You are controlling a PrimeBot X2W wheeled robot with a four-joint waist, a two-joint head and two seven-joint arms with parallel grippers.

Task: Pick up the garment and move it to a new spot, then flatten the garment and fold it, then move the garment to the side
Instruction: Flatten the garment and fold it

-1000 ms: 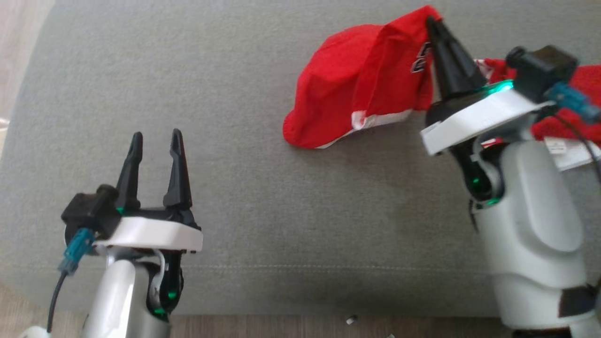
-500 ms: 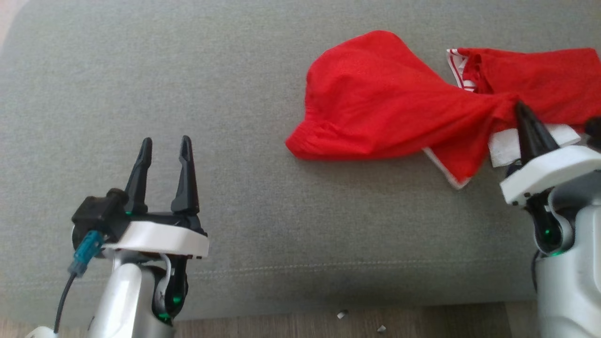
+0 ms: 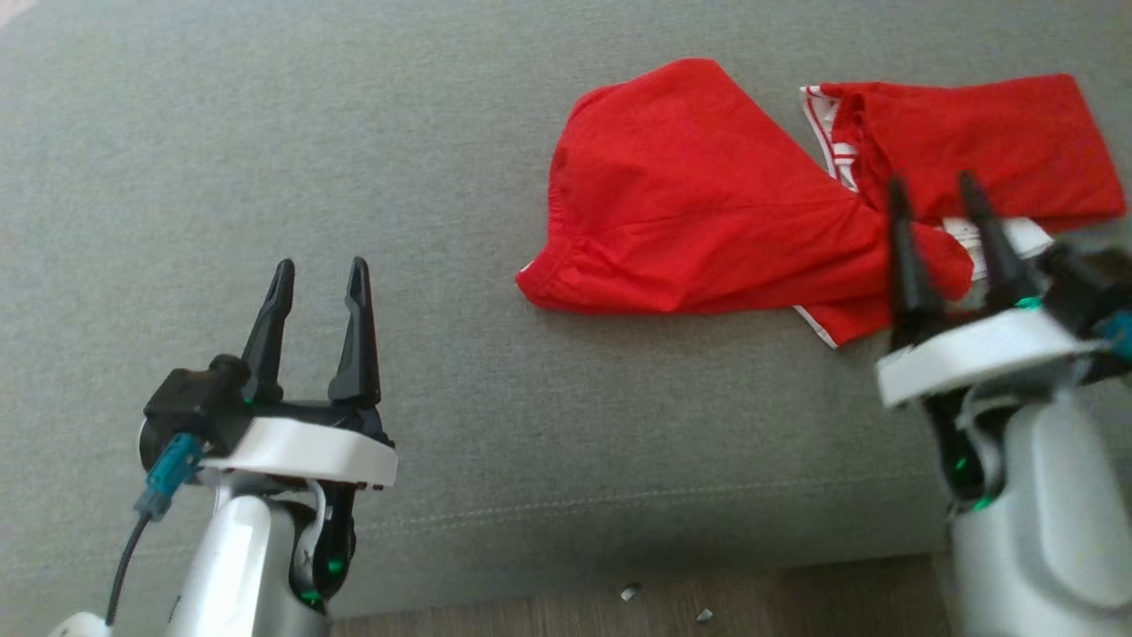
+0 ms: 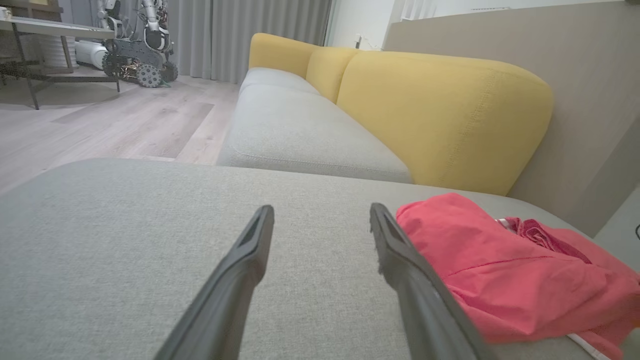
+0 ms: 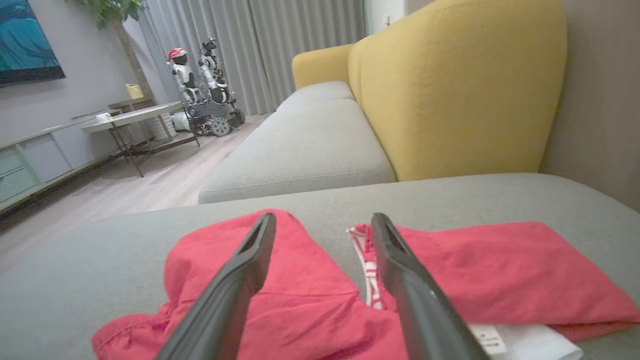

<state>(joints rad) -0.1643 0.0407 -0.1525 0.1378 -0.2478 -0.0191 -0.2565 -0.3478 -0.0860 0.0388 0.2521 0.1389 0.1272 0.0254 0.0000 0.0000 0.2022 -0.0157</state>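
Finds the red garment [image 3: 707, 230] lying rumpled toward the far right corner of the grey cushion [image 3: 265, 133]. Has the right end effector [image 3: 933, 184] parted wide, empty, at its near edge; the left end effector [image 3: 321, 265] likewise wide, by the cushion's near left edge

The head camera looks steeply down onto the grey woven seat cushion [image 3: 442, 133], with a strip of brown wooden floor [image 3: 778, 615] along its bottom edge. The left wrist camera sits low, close over the same cushion, facing along it toward the mustard-yellow padded sofa backrest [image 4: 440, 115]. The right wrist camera, equally low, faces that backrest from close over the crumpled red cloth garment [image 5: 500, 270], which all three views share. Both wrist views catch the wheeled robot [image 5: 210, 100] by the grey curtains [image 5: 300, 40].
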